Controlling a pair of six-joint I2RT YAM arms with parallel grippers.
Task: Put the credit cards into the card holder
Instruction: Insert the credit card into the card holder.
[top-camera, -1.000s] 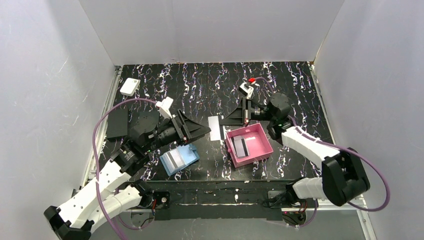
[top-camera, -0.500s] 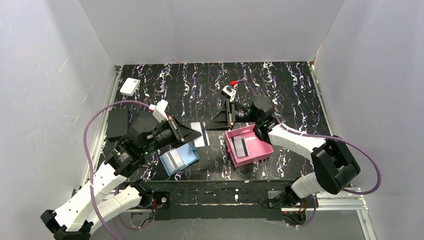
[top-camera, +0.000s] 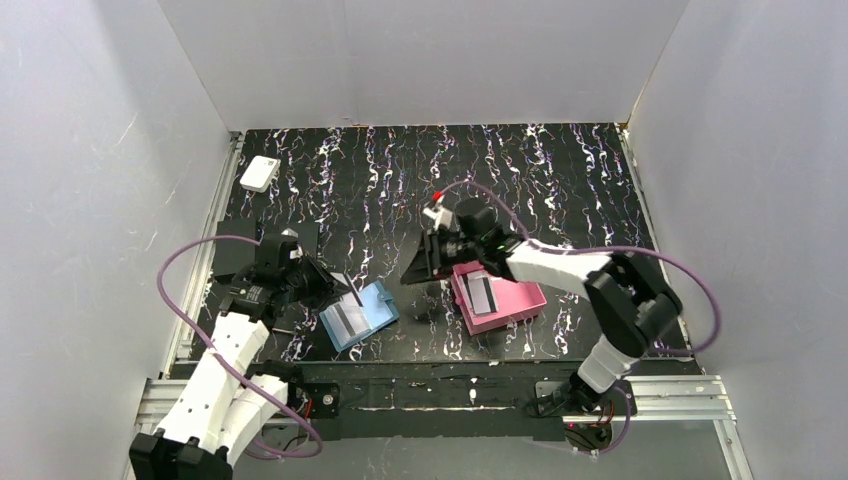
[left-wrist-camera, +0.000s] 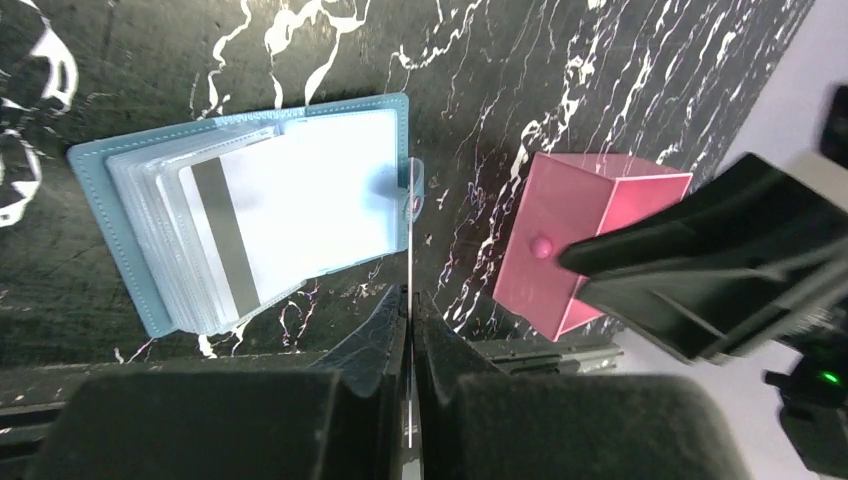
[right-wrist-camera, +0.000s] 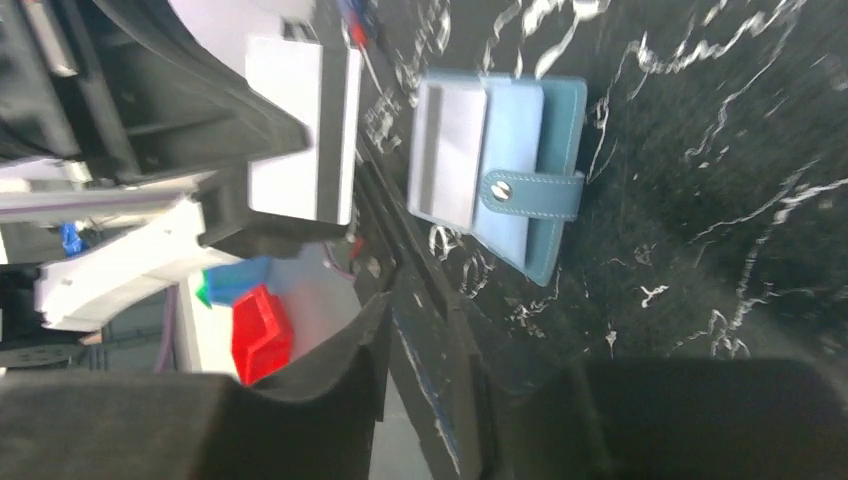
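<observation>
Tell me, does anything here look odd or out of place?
Nothing spilled or broken. Oddest: the left pincer holds a thin white card on edge by the open teal-blue folding wallet, while a striped card lies in the pink square tray.

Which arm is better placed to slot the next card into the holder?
Left: the left gripper grips a card edge-on beside the open card holder; the right gripper is open, empty.

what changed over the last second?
The striped card passed from the right gripper to the left gripper, which shut on it and pulled back left; it now holds the card edge-on by the blue wallet. The right gripper followed leftward and opened. The blue wallet and pink tray stayed put.
</observation>
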